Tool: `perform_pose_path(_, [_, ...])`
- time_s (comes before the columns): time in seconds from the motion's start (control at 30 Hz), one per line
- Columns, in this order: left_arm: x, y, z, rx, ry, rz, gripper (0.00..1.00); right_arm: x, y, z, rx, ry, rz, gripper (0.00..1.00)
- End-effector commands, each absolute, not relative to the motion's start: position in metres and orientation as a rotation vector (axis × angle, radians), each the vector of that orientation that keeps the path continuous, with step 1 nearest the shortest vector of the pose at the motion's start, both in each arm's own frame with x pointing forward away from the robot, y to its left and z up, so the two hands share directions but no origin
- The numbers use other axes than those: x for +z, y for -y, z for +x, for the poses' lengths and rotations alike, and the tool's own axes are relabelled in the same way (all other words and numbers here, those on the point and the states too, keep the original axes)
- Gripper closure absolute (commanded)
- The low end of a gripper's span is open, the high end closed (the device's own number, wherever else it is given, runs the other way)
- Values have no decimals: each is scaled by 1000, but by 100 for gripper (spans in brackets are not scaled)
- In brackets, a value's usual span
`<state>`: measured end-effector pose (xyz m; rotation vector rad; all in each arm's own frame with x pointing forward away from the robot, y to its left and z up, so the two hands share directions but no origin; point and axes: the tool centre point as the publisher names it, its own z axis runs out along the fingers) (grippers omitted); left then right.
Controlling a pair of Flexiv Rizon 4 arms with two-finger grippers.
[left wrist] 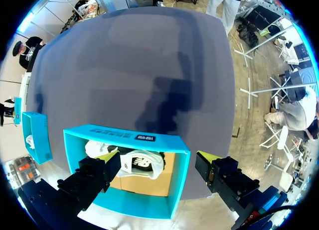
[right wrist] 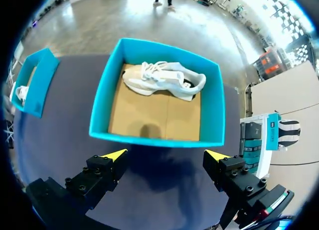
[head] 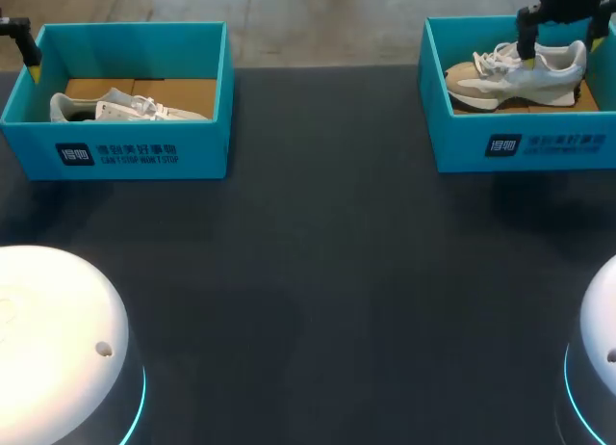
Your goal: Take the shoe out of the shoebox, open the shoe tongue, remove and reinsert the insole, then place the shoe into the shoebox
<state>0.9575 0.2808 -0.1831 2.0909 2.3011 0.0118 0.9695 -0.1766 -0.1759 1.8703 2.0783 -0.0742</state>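
Beige shoe inside right shoebox

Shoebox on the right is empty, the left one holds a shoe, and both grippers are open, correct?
No: the right shoebox holds a pale shoe too, as the right wrist view shows. The left shoebox holds a white shoe, and the left gripper and right gripper are open.

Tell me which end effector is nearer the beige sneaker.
Right. The right end effector hangs open above the shoebox holding the beige sneaker, while the left end effector sits over the other shoebox across the table.
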Motion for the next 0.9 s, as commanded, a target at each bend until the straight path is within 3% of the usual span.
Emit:
perform_pose_path(0.03, [-183, -281, 956, 16, -2301, 2091, 0, -179, 187, 994, -81, -2074, 1912, 0])
perform_pose_path(0.57, [-183, -281, 956, 16, -2301, 2091, 0, -178, 191, 996, -58, -2074, 1945, 0])
perform_pose_path(0.9, [-183, -281, 956, 16, -2301, 2091, 0, -185, 222, 1048, 4, -1928, 1924, 0])
